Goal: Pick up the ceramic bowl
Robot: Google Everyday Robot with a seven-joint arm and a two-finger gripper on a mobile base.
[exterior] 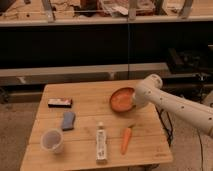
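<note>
The ceramic bowl (pixel 120 99), orange-red with a darker rim, is on the right part of the wooden table (pixel 85 105). It looks tilted, with its inside facing the camera. My gripper (pixel 134 99) is at the bowl's right edge, at the end of the white arm (pixel 172 105) that reaches in from the right. The arm's rounded end hides where the gripper meets the rim.
A carrot (pixel 126 139) and a white tube (pixel 101 144) lie near the front edge. A translucent plastic cup (pixel 51 140) stands at the front left. A blue-grey sponge (pixel 67 120) and a dark flat box (pixel 60 102) lie at the left. Dark shelving stands behind the table.
</note>
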